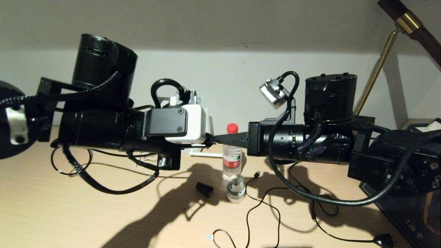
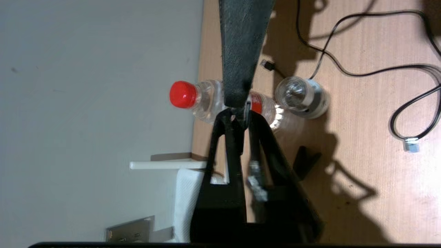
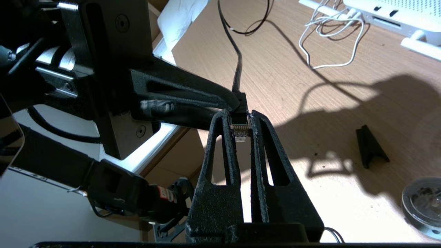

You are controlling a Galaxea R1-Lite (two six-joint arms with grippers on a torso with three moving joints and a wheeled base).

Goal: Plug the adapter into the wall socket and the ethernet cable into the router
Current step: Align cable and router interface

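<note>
Pointing back along right claw: ethernet cable

Surface: pale wood, fine straight grain. Bottle: clear, red cap, red-and-white label. Ethernet cable: black, with clear connector tip showing gold contacts. Right gripper and left gripper: matte black fingers. Router: white, fine mesh texture. Wall socket: grey metal. Wall: off-white. Lamp stem: brass.

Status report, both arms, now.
Right gripper shut on clear-tipped black ethernet cable. Left gripper shut, meeting it mid-air. Flat white router unplugged.
</note>
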